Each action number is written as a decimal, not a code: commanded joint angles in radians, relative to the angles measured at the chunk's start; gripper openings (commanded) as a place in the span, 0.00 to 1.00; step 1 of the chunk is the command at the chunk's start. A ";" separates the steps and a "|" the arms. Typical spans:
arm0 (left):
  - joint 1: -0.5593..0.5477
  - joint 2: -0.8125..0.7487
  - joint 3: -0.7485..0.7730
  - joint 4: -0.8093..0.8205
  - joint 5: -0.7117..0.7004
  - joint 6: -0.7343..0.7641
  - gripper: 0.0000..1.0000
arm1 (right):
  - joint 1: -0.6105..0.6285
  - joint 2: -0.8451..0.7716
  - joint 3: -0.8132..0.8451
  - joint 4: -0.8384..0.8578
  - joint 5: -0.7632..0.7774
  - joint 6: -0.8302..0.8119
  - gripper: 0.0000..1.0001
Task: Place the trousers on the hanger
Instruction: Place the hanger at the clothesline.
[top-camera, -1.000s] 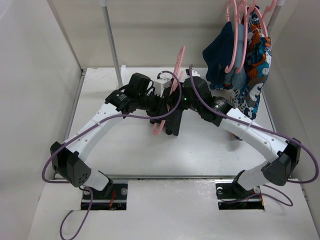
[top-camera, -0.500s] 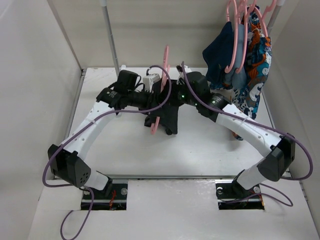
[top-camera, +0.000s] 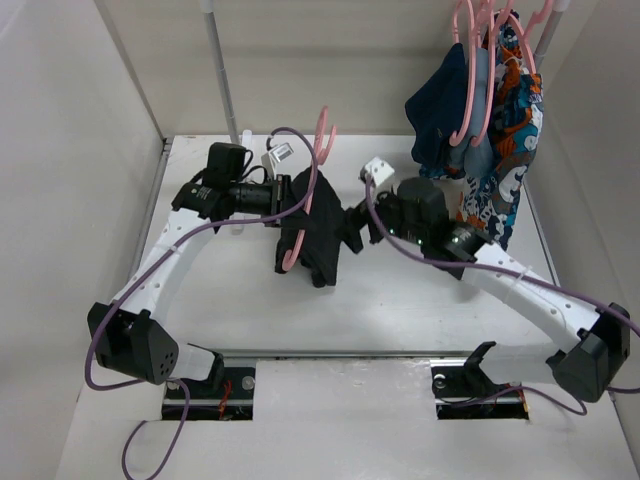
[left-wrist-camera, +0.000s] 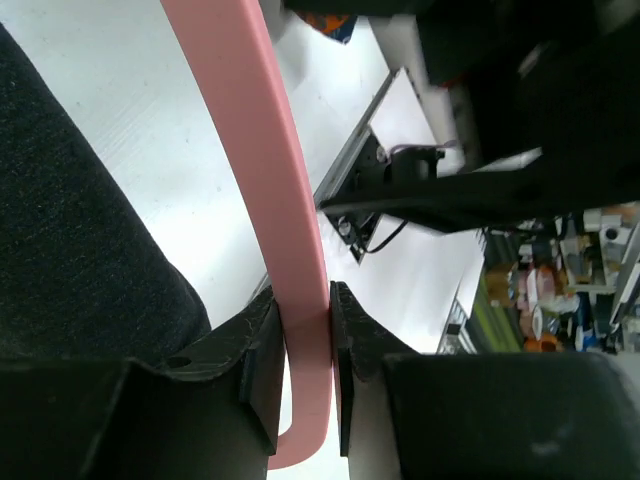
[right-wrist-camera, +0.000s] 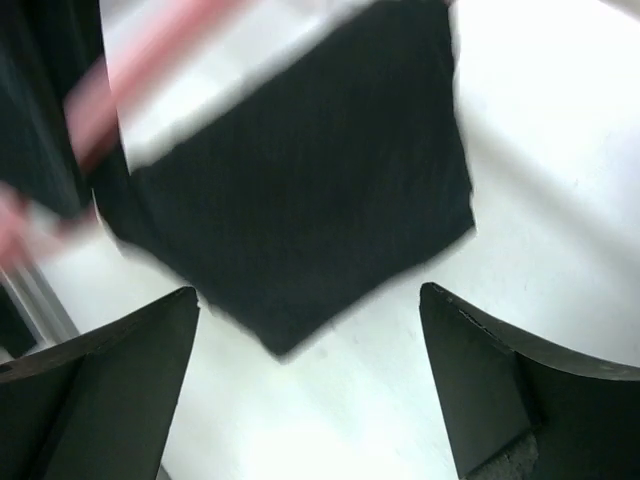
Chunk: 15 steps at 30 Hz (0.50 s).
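Note:
The pink hanger (top-camera: 322, 140) is held upright over the middle of the table, and my left gripper (top-camera: 284, 196) is shut on its bar. In the left wrist view the jaws (left-wrist-camera: 308, 350) pinch the pink hanger (left-wrist-camera: 285, 180) from both sides. The black trousers (top-camera: 320, 235) hang folded over the hanger, and their cloth (left-wrist-camera: 80, 240) fills the left of that view. My right gripper (top-camera: 356, 222) stands just right of the trousers, open and holding nothing. In the right wrist view its open jaws (right-wrist-camera: 308, 292) frame a corner of the trousers (right-wrist-camera: 300, 170), with the blurred hanger (right-wrist-camera: 150, 60) above.
A navy garment (top-camera: 440, 115) and a patterned garment (top-camera: 508, 135) hang on pink hangers at the back right. A grey rail post (top-camera: 225, 85) rises at the back left. White walls close in the table (top-camera: 400, 310) on three sides.
My right gripper has opened, let go of the trousers and drawn back to the right. The left arm has carried the hanger and trousers to the left.

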 joint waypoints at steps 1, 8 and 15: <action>0.030 -0.052 0.014 0.138 0.108 -0.017 0.00 | 0.053 -0.076 -0.149 0.109 0.048 -0.208 0.96; 0.041 -0.042 0.014 0.253 0.145 -0.139 0.00 | 0.211 -0.136 -0.278 0.387 0.042 -0.239 0.94; 0.041 -0.053 -0.017 0.393 0.168 -0.271 0.00 | 0.261 0.021 -0.198 0.511 0.126 -0.178 0.94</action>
